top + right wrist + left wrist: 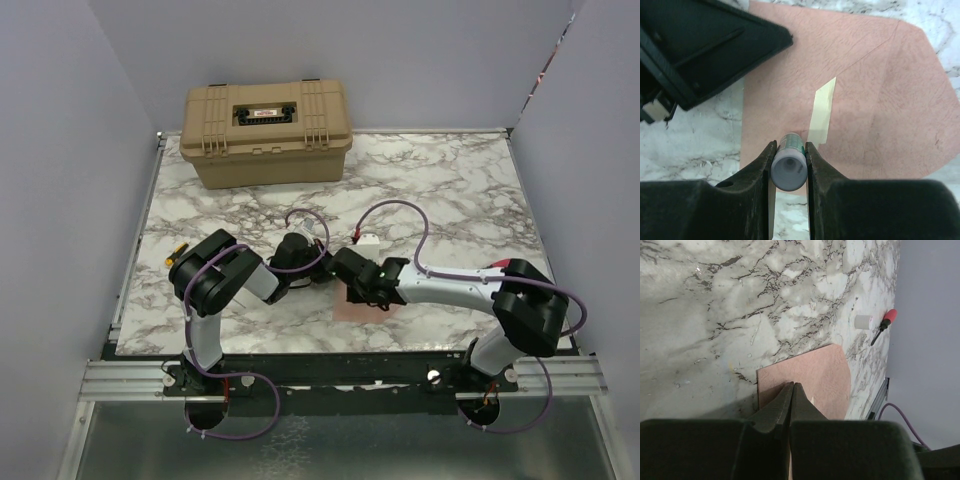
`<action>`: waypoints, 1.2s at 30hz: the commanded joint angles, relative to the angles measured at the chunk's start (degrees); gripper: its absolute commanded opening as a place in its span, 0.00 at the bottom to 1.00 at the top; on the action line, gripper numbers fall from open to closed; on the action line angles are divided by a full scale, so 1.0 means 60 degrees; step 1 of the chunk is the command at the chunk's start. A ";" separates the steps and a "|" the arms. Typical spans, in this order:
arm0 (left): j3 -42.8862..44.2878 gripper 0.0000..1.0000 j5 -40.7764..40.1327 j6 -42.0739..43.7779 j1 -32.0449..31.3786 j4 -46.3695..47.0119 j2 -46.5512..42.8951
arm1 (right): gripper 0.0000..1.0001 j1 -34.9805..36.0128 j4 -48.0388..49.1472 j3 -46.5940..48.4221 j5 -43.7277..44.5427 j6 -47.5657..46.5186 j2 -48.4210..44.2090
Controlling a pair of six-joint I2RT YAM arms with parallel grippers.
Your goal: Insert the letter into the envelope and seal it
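Pinkish-brown paper envelope (880, 100), pointed flap spread flat, on the white marbled table (740, 300) near its front edge. Left gripper (792, 386): fingers pressed together, tips on the envelope. Right gripper (790, 146): clamped on a small grey cylindrical stick (789, 172) at the envelope's edge.

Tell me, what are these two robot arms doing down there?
They are working on a pinkish envelope lying flat on the marble table. The right end effector is clamped on a small tube, likely a glue stick, held over the envelope. The left end effector is shut, its tips down at the envelope's edge. The letter is not plainly visible.
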 commanded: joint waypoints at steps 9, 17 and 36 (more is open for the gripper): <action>-0.0384 0.00 -0.0810 0.0621 0.0223 -0.2211 0.0748 | 0.00 -0.0733 -0.0134 0.0909 0.0552 -0.0524 0.1057; -0.0441 0.00 -0.0816 0.0594 0.0268 -0.2211 0.0744 | 0.00 -0.0693 0.0157 0.0570 -0.0247 -0.0618 0.0693; -0.0339 0.00 -0.0825 0.0514 0.0283 -0.2211 0.0670 | 0.00 -0.0043 -0.0479 -0.0002 0.0341 0.0062 -0.0218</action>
